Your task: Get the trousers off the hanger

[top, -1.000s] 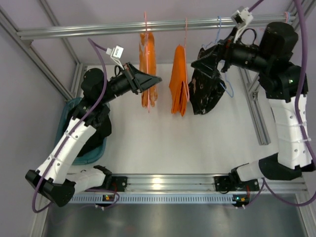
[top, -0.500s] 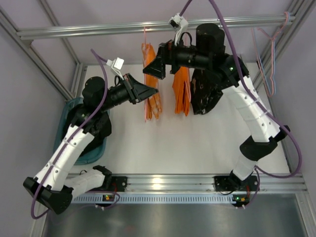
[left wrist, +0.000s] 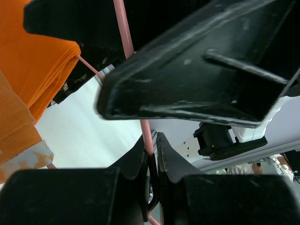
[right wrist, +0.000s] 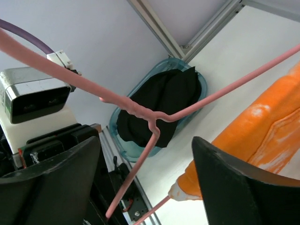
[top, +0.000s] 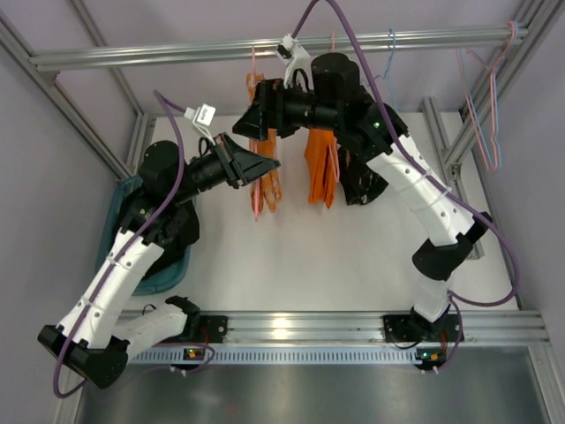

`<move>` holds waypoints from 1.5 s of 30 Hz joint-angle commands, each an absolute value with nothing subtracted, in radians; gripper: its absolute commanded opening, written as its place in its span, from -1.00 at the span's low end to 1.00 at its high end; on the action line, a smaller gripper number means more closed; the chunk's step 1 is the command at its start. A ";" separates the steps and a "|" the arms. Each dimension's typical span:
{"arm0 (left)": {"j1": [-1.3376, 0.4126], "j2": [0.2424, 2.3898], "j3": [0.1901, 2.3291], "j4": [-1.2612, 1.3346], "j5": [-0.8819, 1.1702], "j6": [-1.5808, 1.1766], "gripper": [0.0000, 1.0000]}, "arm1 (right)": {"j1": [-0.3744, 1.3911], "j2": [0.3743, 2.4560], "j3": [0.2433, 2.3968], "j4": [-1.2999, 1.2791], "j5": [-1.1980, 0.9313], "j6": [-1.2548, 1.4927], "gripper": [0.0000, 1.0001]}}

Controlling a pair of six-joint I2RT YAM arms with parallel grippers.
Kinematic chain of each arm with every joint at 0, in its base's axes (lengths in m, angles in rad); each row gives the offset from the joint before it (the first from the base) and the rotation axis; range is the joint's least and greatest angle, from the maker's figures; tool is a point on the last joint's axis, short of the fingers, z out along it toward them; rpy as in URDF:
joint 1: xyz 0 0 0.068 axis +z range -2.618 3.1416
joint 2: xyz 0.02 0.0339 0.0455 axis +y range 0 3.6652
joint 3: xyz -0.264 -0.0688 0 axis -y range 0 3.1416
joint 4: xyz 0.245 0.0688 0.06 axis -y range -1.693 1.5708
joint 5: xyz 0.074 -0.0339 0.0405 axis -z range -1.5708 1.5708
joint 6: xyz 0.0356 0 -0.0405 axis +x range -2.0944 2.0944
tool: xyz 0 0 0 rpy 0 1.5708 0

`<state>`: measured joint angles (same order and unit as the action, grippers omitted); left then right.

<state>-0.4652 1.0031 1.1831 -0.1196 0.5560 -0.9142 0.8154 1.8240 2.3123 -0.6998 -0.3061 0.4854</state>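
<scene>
Under the rail (top: 159, 54), the trousers (top: 267, 190) hang on the hanger (right wrist: 136, 111) between the two arms, with a second orange garment (top: 320, 172) just to their right. The right gripper (right wrist: 145, 140) is spread wide, and the hanger's twisted neck sits in the gap. The left gripper (left wrist: 151, 140) pinches the pink wire lower down, its fingers pressed together on it.
</scene>
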 commanded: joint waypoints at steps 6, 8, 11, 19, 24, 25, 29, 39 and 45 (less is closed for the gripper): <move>-0.459 0.942 1.203 0.124 0.588 -0.810 -1.00 | 0.851 1.835 2.359 -0.620 -0.380 0.506 -0.42; -0.457 0.940 1.204 0.095 0.569 -0.779 -0.99 | 0.851 1.825 2.352 -0.617 -0.390 0.511 -0.87; -0.451 0.940 1.224 0.042 0.539 -0.711 -0.69 | 0.857 1.801 2.329 -0.623 -0.397 0.512 -1.00; -0.449 0.887 1.319 -0.132 0.483 -0.339 0.78 | 0.854 1.740 2.313 -0.658 -0.403 0.546 -1.00; -0.451 0.801 1.319 -0.282 0.362 -0.108 0.88 | 0.857 1.707 2.316 -0.692 -0.388 0.595 -1.00; -0.449 0.781 1.299 -0.338 0.362 -0.074 0.88 | 0.854 1.698 2.318 -0.695 -0.385 0.618 -1.00; -0.451 0.637 1.140 -0.437 0.362 0.095 0.86 | 0.856 1.681 2.324 -0.690 -0.388 0.660 -1.00; -0.451 0.630 1.005 -0.506 0.390 0.224 0.83 | 0.854 1.684 2.399 -0.684 -0.296 0.762 -1.00; -0.453 0.727 1.008 -0.499 0.474 0.209 0.83 | 0.856 1.603 2.219 -0.502 -0.181 0.833 -1.00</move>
